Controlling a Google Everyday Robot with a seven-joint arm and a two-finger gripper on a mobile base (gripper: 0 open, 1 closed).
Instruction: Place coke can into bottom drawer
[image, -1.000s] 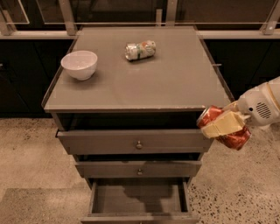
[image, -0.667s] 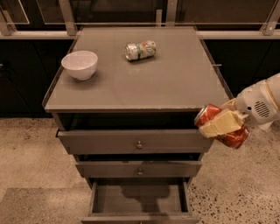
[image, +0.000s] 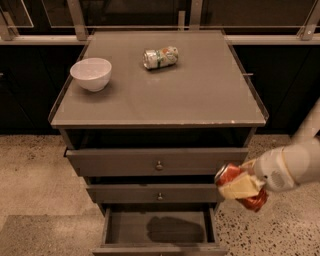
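Step in hand: carrying. Gripper above and right of bottom drawer, outside its right wall. Jaws clamped on tilted coke can. Drawer open; dark patch inside, probably shadow. Next: shift left over opening, lower, release.

Table carries bowl far left and tipped can far centre; bottom drawer open beneath, near; gripper holding coke can just right of drawers.
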